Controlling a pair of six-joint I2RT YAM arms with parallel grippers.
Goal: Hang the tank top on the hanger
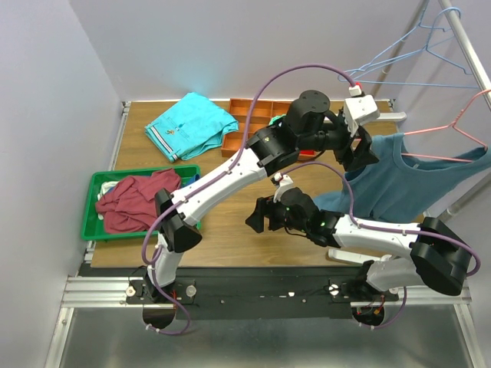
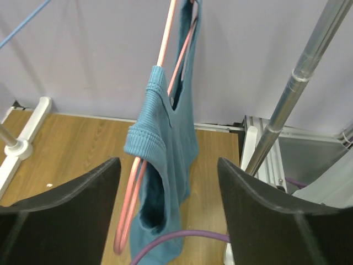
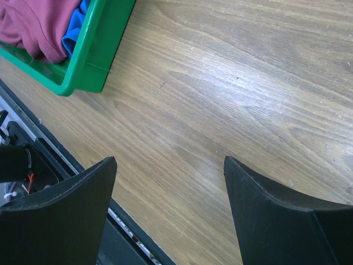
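Observation:
The steel-blue tank top [image 1: 406, 184] hangs on the pink wire hanger [image 1: 454, 129] at the right, and the hanger's hook sits on the metal rail [image 1: 465, 40]. My left gripper [image 1: 365, 152] is open and empty just left of the top's shoulder strap. In the left wrist view the tank top [image 2: 172, 138] drapes over the hanger [image 2: 131, 207] between and beyond my open fingers [image 2: 71, 199], touching neither. My right gripper [image 1: 263, 215] is open and empty, low over the bare wooden table [image 3: 220, 99].
A green bin [image 1: 96, 224] at the left holds a maroon shirt [image 1: 138, 199]; both also show in the right wrist view [image 3: 96, 47]. A turquoise shirt [image 1: 192, 124] and an orange tray [image 1: 253, 115] lie at the back. A light blue hanger [image 1: 414, 46] hangs on the rail.

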